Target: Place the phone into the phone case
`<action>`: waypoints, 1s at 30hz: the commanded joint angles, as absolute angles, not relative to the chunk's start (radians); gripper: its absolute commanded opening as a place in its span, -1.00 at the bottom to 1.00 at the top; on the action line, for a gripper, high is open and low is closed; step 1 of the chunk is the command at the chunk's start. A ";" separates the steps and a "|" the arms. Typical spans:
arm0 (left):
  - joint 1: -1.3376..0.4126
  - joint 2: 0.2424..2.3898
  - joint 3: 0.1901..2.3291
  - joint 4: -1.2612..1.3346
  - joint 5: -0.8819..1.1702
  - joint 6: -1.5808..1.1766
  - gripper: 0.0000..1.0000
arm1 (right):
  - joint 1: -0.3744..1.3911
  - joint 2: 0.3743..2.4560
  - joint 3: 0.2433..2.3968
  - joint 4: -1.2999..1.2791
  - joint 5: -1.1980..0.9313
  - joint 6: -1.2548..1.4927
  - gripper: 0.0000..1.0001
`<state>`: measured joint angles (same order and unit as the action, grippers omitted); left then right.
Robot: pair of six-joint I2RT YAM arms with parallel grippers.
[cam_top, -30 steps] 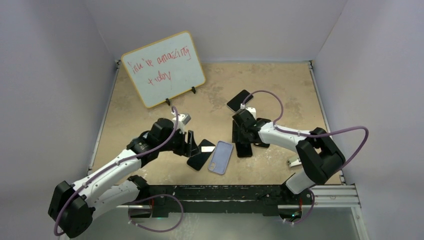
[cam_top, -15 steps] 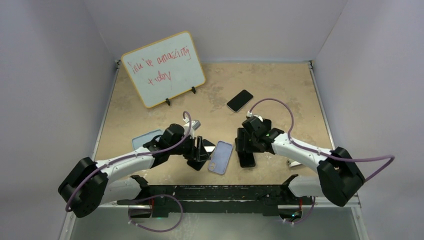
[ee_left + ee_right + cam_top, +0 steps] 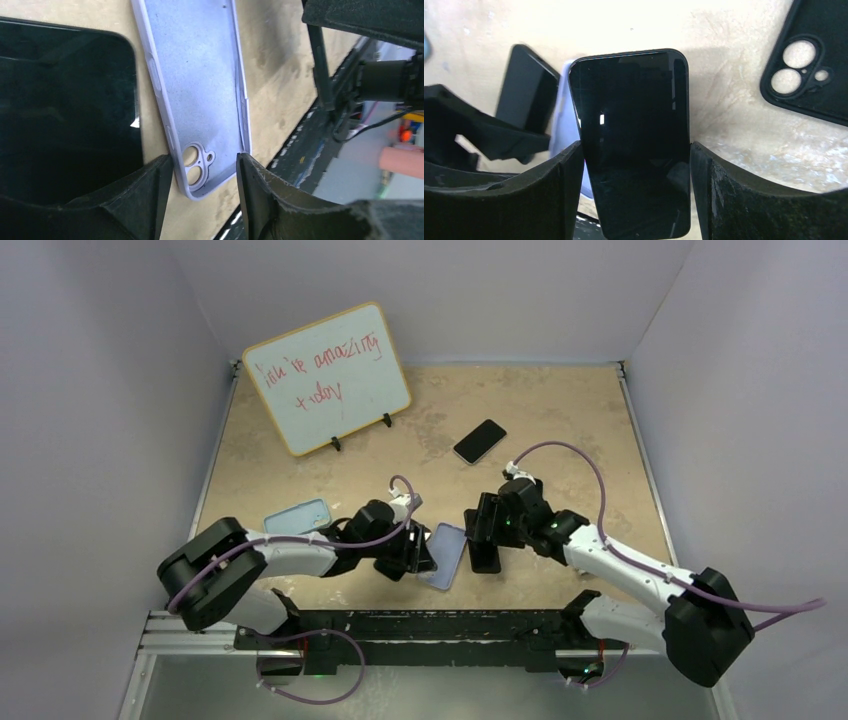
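The near middle of the worktop (image 3: 560,410) is crowded. The lilac case (image 3: 446,552) lies flat there, with the left gripper (image 3: 422,555) spread low over its left side and a dark phone (image 3: 65,115) just beside it. The right gripper (image 3: 487,532), clamped on a black phone (image 3: 634,140), hangs just right of the case beside a black case (image 3: 809,75), leaving only a narrow gap between the grippers.

A whiteboard (image 3: 328,377) blocks the far left corner, a spare phone (image 3: 480,441) lies mid-worktop, and a blue case (image 3: 297,517) lies toward the left edge. The far right corner and the right edge are open.
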<state>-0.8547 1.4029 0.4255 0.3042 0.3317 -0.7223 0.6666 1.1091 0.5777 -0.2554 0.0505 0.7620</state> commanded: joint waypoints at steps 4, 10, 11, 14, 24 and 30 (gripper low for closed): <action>-0.933 1.520 0.450 0.495 0.294 -0.770 0.06 | 0.669 1.042 0.532 -0.100 0.008 0.885 -0.26; -0.994 1.529 0.431 0.669 0.341 -0.887 -0.03 | 0.670 1.013 0.527 -0.084 0.007 0.920 -0.28; -0.995 1.513 0.423 0.672 0.338 -0.898 -0.04 | 0.669 1.009 0.526 -0.080 0.004 0.927 -0.28; -0.996 1.402 0.413 0.551 0.225 -0.884 -0.02 | 0.670 0.998 0.509 -0.048 -0.018 0.972 -0.30; -0.997 1.008 0.456 0.026 -0.172 -0.792 0.70 | 0.699 0.997 0.479 -0.013 -0.038 1.045 -0.28; -0.997 0.942 0.536 -0.171 -0.247 -0.759 0.87 | 0.786 1.042 0.501 -0.004 0.027 1.097 -0.26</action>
<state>-0.9955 0.9825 0.4580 -0.0158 -0.1474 -0.8040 0.7361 1.0168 0.4644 -0.0605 -0.0170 1.0397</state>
